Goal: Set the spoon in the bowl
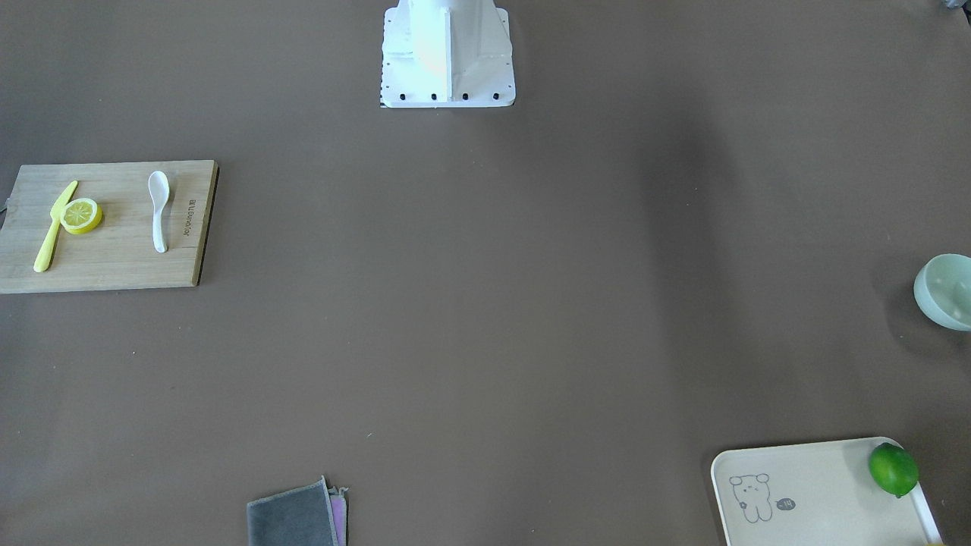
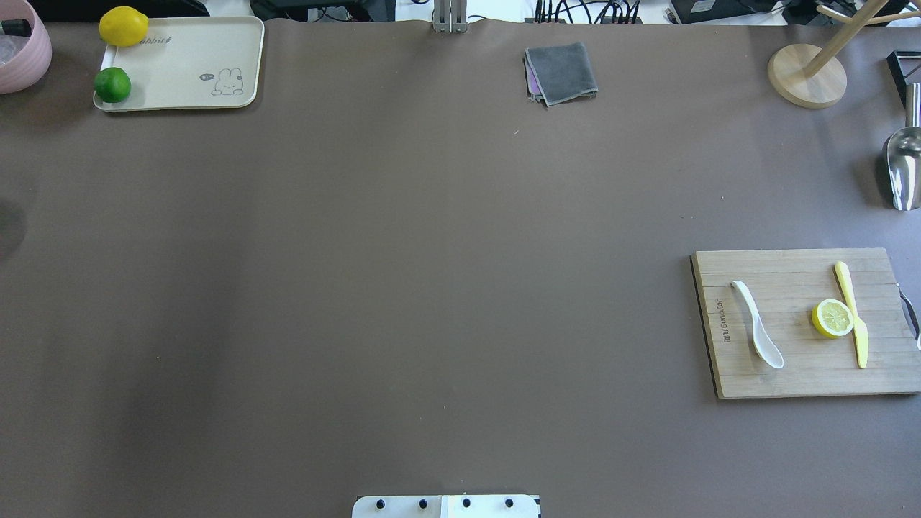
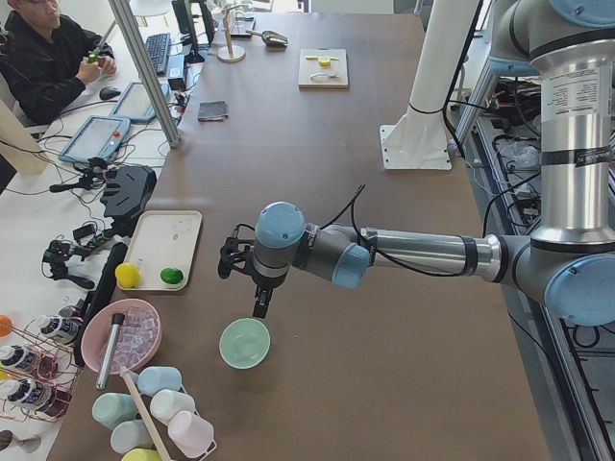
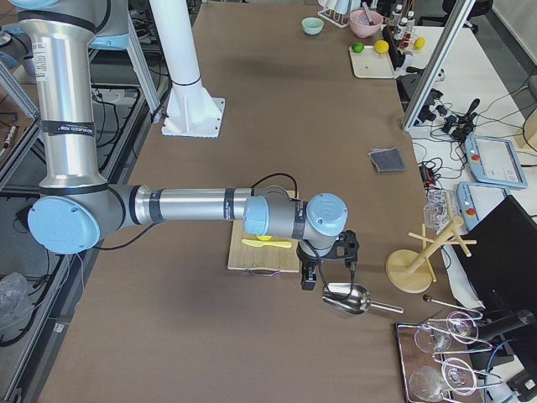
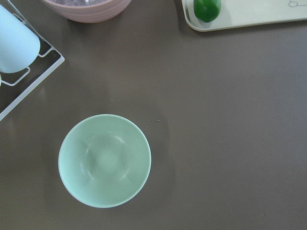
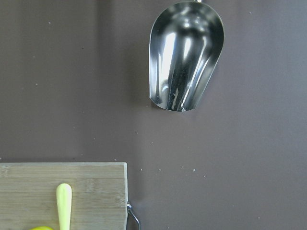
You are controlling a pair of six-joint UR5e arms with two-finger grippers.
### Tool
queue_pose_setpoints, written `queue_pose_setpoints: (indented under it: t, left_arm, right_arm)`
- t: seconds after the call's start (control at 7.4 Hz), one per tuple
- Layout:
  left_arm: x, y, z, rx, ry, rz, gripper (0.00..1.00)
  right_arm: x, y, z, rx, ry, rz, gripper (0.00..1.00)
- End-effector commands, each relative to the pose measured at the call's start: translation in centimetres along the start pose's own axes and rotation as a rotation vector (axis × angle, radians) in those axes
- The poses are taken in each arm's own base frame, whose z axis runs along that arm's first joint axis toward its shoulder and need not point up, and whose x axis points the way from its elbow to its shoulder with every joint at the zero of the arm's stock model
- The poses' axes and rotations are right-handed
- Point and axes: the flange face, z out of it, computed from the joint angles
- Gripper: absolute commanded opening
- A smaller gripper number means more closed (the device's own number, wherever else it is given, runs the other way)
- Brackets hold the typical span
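The white spoon (image 2: 757, 324) lies on a wooden cutting board (image 2: 791, 374) on my right side; it also shows in the front view (image 1: 158, 211). The mint-green bowl (image 5: 104, 160) stands upright and empty at the far left end of the table, also visible in the front view (image 1: 944, 292) and the left side view (image 3: 244, 343). My left gripper (image 3: 259, 305) hangs just above and beside the bowl; I cannot tell if it is open. My right gripper (image 4: 310, 277) hovers past the board's outer end, near a metal scoop; I cannot tell if it is open.
A yellow knife (image 2: 853, 313) and a lemon slice (image 2: 832, 318) share the board. A metal scoop (image 6: 186, 55) lies beyond the board. A cream tray (image 2: 187, 65) holds a lime (image 2: 112, 85) and a lemon (image 2: 123, 26). There are also a pink bowl (image 5: 86, 7), a grey cloth (image 2: 561, 72) and a wooden stand (image 2: 806, 75).
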Motion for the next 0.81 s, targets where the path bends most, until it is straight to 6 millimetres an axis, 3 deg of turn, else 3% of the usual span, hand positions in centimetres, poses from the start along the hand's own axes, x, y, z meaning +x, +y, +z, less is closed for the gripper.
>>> queue_pose_setpoints:
  t: [0.0, 0.68]
  left_arm:
    - [-0.5, 0.1, -0.2, 0.004, -0.003, -0.013, 0.98]
    - [-1.2, 1.3, 0.2, -0.010, -0.007, -0.027, 0.98]
  right_arm:
    - [0.3, 0.1, 0.1, -0.003, 0.008, 0.007, 1.00]
    - [0.0, 0.1, -0.1, 0.002, 0.007, 0.003, 1.00]
